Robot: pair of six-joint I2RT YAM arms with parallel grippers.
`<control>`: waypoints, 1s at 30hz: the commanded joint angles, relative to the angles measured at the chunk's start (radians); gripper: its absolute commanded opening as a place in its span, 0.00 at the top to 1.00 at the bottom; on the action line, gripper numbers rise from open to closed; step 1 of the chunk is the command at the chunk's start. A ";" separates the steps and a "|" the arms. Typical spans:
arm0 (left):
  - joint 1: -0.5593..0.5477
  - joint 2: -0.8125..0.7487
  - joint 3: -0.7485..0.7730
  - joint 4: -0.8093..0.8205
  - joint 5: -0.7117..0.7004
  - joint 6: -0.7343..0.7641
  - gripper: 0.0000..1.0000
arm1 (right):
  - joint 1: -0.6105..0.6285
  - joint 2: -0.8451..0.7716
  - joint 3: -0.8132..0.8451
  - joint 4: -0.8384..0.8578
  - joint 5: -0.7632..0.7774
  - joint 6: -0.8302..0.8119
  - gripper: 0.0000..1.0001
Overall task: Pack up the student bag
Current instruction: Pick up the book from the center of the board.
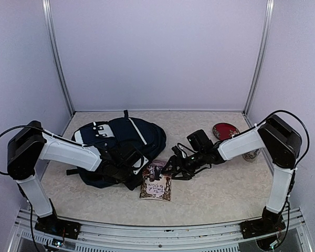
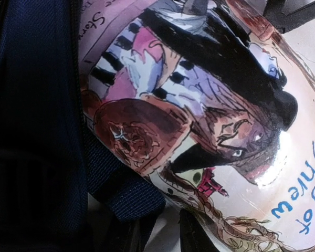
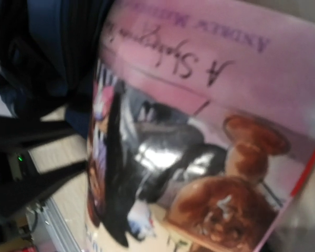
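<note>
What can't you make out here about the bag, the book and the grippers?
- Left gripper: top view, jaws lost against the dark bag.
- Right gripper: top view, too small; its wrist view, blurred, shows mostly the book.
- Bag's opening: top view, hidden behind the left arm.
- Book's title: left wrist view, cut off by the edge.
- Red disc: top view, too small to identify.

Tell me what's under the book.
Mostly table lies under the book. At its far end it meets the bag; the left end effector and right end effector cover that end, so any overlap is hidden.
</note>
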 commanded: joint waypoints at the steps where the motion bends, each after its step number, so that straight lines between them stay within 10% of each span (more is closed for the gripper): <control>1: -0.020 0.122 0.007 0.046 0.138 0.023 0.73 | 0.015 0.028 0.047 0.185 -0.090 0.070 0.25; 22: 0.048 0.164 0.060 0.209 0.215 0.052 0.73 | 0.018 0.177 0.210 0.137 -0.134 0.039 0.25; 30: 0.055 0.152 0.050 0.219 0.219 0.051 0.73 | 0.003 0.101 0.157 0.100 -0.094 -0.013 0.69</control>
